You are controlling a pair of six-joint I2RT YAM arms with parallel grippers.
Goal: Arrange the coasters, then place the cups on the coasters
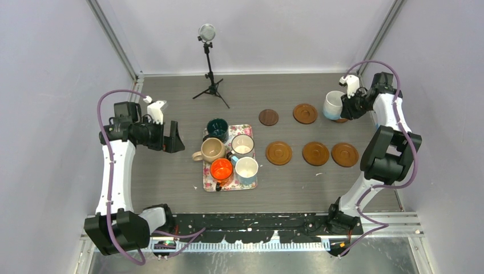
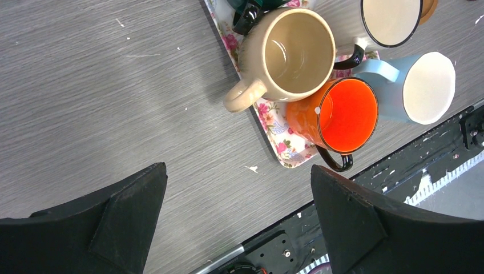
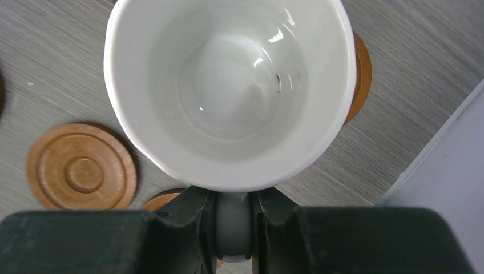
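At the far right, the right jaws clamp the white cup by its handle over a coaster; 5 cups sit on the floral tray, left jaws wide open beside it.

Lab cell: aluminium frame, plain walls

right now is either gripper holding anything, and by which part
The right gripper is shut on the handle of a white cup, over a coaster. The left gripper is open and holds nothing.
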